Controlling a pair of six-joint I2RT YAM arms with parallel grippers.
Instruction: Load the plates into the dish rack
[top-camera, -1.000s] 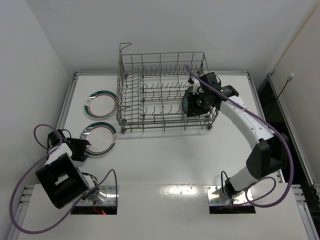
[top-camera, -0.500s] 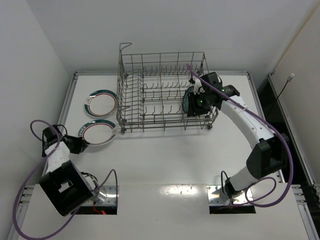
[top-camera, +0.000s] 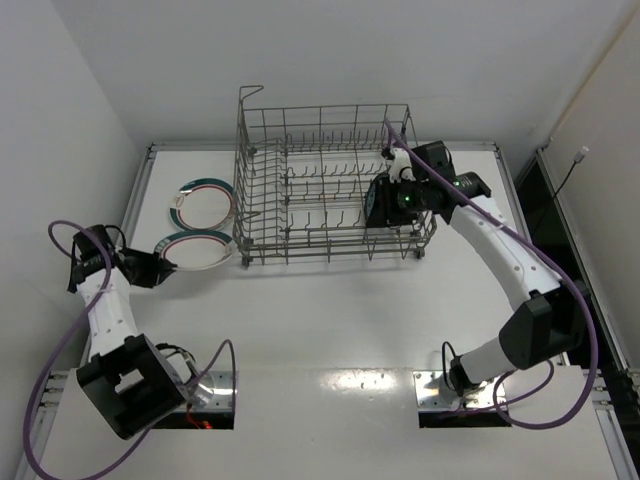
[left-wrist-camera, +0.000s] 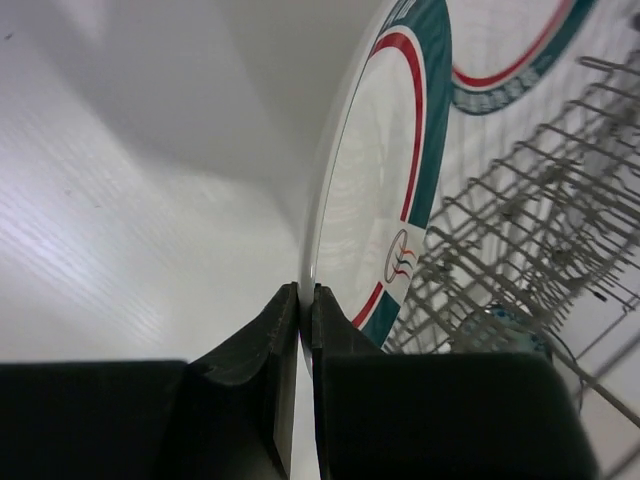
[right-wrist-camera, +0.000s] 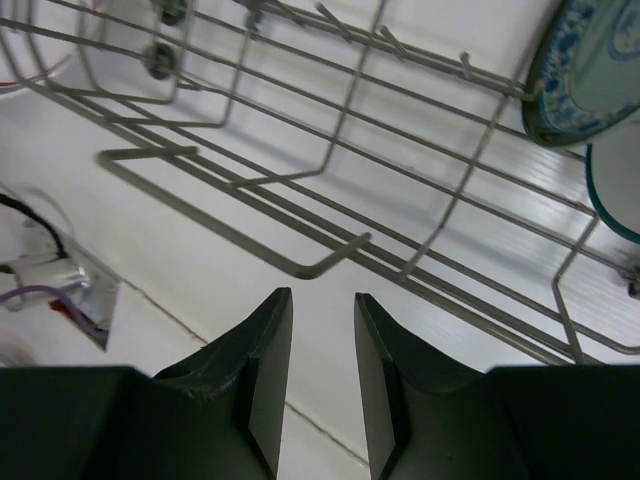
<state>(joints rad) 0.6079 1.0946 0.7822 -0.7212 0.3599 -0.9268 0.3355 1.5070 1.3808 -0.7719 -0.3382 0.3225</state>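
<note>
My left gripper (top-camera: 160, 268) is shut on the rim of a white plate with teal and red rings (top-camera: 200, 250), held tilted off the table just left of the dish rack (top-camera: 300, 150). The left wrist view shows the jaws (left-wrist-camera: 305, 292) pinching that plate (left-wrist-camera: 385, 200) edge-on. A second ringed plate (top-camera: 207, 203) lies flat behind it and also shows in the left wrist view (left-wrist-camera: 510, 60). My right gripper (top-camera: 388, 208) is open and empty over the rack's right end (right-wrist-camera: 322, 295). The blue-green patterned plate (right-wrist-camera: 590, 70) stands in the rack beside it.
The grey wire rack (right-wrist-camera: 330, 190) has upright tines and tall grid sides. A white plate's teal rim (right-wrist-camera: 612, 190) shows at the right wrist view's right edge. The table's left edge (top-camera: 135, 200) lies beyond the plates, and white walls enclose the table.
My left arm rose and lifted the ringed plate off the table, carrying it towards the rack's near left corner. My right arm shifted slightly right.
</note>
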